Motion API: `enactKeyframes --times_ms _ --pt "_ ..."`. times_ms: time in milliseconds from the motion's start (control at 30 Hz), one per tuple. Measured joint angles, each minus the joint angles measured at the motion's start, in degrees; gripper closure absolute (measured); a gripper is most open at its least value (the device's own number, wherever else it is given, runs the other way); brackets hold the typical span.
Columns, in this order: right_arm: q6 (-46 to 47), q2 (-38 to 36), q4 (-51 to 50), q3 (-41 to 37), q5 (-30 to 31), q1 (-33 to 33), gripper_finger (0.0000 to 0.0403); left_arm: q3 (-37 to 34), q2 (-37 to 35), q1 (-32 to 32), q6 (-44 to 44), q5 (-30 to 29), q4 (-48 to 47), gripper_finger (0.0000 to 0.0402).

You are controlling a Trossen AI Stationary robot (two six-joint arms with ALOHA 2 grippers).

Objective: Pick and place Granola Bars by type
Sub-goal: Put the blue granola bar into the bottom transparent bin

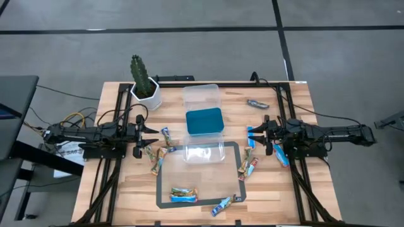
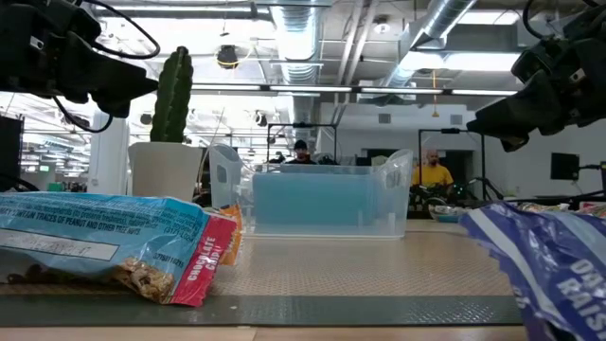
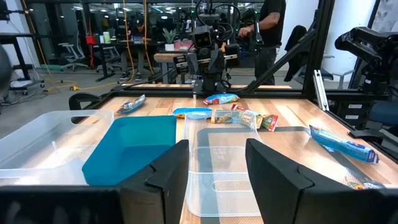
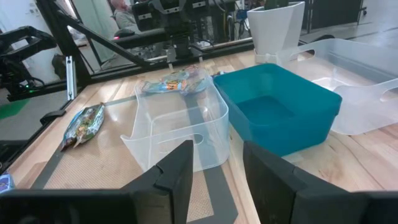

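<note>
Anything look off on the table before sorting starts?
One granola bar lies alone near the far right corner, away from the rest. Other bars are scattered loosely around the three tubs. Both pincers, left and right, hover open.

Foil-wrapped Granola Bars point(image 1: 184, 194) lay flat and scattered across the bench point(image 1: 113, 189), blue, brown-gold and red-green wrappers mixed.

I count three square tubs: two clear point(image 1: 201, 96) point(image 1: 204, 153), one blue point(image 1: 204, 121). One potted cactus point(image 1: 142, 79). About a dozen Granola Bars point(image 1: 184, 194); overlaps hide the exact number.
</note>
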Motion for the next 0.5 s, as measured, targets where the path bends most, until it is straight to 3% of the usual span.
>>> enactKeyframes --times_ms 233,500 --pt "0.0 0.0 0.0 0.0 0.0 0.0 0.027 0.3 2.0 0.0 3.8 -0.3 -1.2 0.0248" --pt "0.0 0.0 0.0 0.0 0.0 0.0 0.027 9.0 16.9 0.0 5.3 -10.4 -11.1 0.0248"
